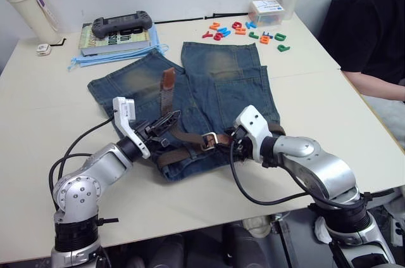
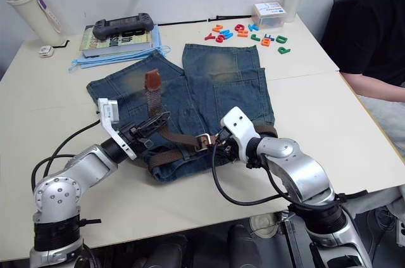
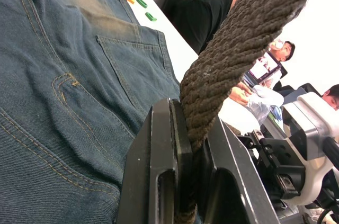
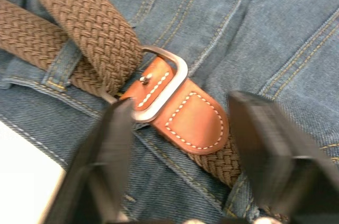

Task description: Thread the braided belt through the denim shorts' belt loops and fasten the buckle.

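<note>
The denim shorts (image 1: 190, 100) lay flat in the middle of the counter (image 1: 38, 109), with the waistband towards the robot. The braided belt (image 1: 183, 136) ran along that waistband, and its free end rose over the left leg of the shorts and ended in the tan tip (image 1: 168, 81). In the right wrist view the strap passed under one of the belt loops (image 4: 66, 65) and through the buckle (image 4: 159, 89), so I judge that the threading was mostly done and the fastening step was in hand.

The left gripper (image 1: 158, 130) had its fingers (image 3: 169, 171) clamped on the braided strap, holding it lifted from the denim. The right gripper (image 1: 229, 141) hovered just beside the buckle with its fingers (image 4: 108, 144) apart, one on each side of the tan leather tab and touching nothing, as far as I could see.

I think the next move called for the right gripper to steady the buckle frame while the left one pulled the strap tight, so that the prong could go into the weave. I could not tell if the prong was already seated.

About writing: the book (image 1: 117, 40) at the far side carried large letters under a dark game controller (image 1: 121, 25), but they were not readable. Coloured plastic letters (image 1: 243, 30) lay scattered near a small box (image 1: 266, 11); its label was also too small to read.
</note>
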You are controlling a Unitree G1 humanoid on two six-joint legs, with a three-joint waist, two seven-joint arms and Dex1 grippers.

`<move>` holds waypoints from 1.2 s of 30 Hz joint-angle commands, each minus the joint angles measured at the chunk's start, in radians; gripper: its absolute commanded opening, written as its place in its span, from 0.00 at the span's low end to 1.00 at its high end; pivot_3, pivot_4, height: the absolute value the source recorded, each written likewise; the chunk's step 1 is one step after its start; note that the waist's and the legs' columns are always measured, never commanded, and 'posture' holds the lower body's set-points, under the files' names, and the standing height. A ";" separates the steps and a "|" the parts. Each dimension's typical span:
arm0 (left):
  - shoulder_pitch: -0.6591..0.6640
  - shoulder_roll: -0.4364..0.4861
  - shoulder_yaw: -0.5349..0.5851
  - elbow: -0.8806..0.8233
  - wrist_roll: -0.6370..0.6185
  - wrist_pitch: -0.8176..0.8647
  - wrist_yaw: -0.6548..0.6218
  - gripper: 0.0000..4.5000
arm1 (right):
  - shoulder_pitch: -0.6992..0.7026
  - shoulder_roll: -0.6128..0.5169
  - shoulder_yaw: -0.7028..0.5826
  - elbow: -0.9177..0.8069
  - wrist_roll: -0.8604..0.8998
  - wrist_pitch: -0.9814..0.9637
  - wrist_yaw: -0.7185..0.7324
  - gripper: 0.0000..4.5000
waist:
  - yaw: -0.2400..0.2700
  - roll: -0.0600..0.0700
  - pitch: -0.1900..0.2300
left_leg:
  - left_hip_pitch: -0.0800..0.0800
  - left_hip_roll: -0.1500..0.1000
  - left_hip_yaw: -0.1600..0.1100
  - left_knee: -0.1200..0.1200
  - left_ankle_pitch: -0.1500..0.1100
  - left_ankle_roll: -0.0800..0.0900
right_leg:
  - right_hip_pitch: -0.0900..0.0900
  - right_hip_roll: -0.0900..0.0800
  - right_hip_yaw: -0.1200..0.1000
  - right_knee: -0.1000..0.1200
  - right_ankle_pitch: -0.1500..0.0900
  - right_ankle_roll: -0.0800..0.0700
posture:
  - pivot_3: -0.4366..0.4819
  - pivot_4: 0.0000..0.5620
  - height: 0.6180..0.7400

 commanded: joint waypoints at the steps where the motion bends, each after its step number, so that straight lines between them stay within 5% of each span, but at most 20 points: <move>1: -0.009 -0.002 0.003 -0.047 -0.028 -0.015 0.001 0.00 | -0.011 -0.003 -0.019 -0.012 -0.001 -0.032 -0.001 0.24 | 0.000 0.000 0.000 | 0.000 0.000 0.000 0.000 0.000 0.000 | 0.000 0.000 0.000 0.000 0.000 0.000 | 0.48 0.27 0.98; 3: -0.007 0.000 0.003 -0.047 -0.028 -0.015 -0.001 0.00 | -0.010 -0.003 -0.018 -0.012 -0.001 -0.039 -0.001 0.02 | 0.000 0.000 0.000 | 0.000 0.000 0.000 0.000 0.000 0.000 | 0.000 0.000 0.000 0.000 0.000 0.000 | 0.48 0.27 0.98; 4: -0.006 0.002 0.003 -0.047 -0.027 -0.015 -0.002 0.00 | -0.010 -0.002 -0.017 -0.012 -0.001 -0.040 -0.002 0.01 | 0.000 0.000 0.000 | 0.000 0.000 0.000 0.000 0.000 0.000 | 0.000 0.000 0.000 0.000 0.000 0.000 | 0.48 0.27 0.98; 36: -0.005 0.020 0.009 -0.020 -0.013 -0.017 -0.037 0.00 | -0.018 0.031 0.026 -0.079 0.006 -0.011 -0.047 0.01 | 0.000 0.000 0.000 | 0.000 0.000 0.000 0.000 0.000 0.000 | 0.000 0.000 0.000 0.000 0.000 0.000 | 0.48 0.27 0.98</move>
